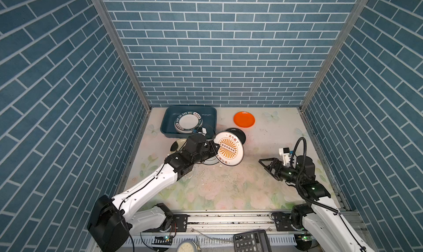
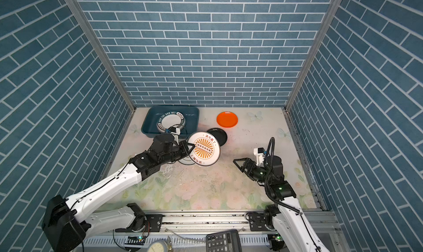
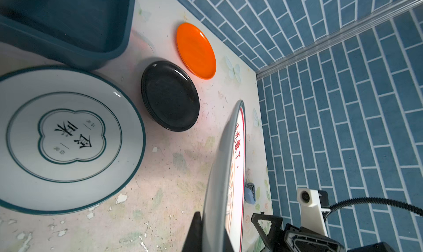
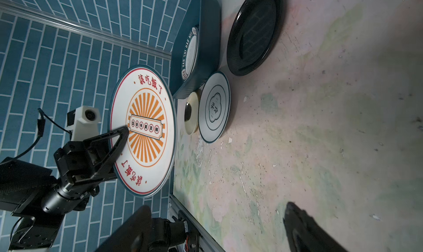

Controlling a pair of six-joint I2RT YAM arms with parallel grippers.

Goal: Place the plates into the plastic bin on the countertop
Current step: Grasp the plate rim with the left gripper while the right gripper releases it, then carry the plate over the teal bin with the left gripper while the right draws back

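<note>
Left wrist view cuts the held plate down to little more than its rim: the sunburst plate shows edge-on, print mostly out of sight, one dark finger of the left claw against its back; the right wrist view shows that claw clamped tight on the plate's rim, the plate lifted off the worktop and tilted, printed face towards the right arm; in both top views it covers part of the black plate behind it; the left arm hides most of the teal-ringed plate and half of the cream plate, both lying near the plastic bin; the bin sits in the far left corner of the worktop with a stack of lettered plates inside, partly masked by the wrist camera; how many are stacked I cannot tell; the orange plate lies alone by the far edge; the right claw is spread wide and empty near the right edge; the flower print is faded, scuffed and chipped; blue brick-pattern walls close three sides; a calculator and a dial are cut off beyond the near edge.
</note>
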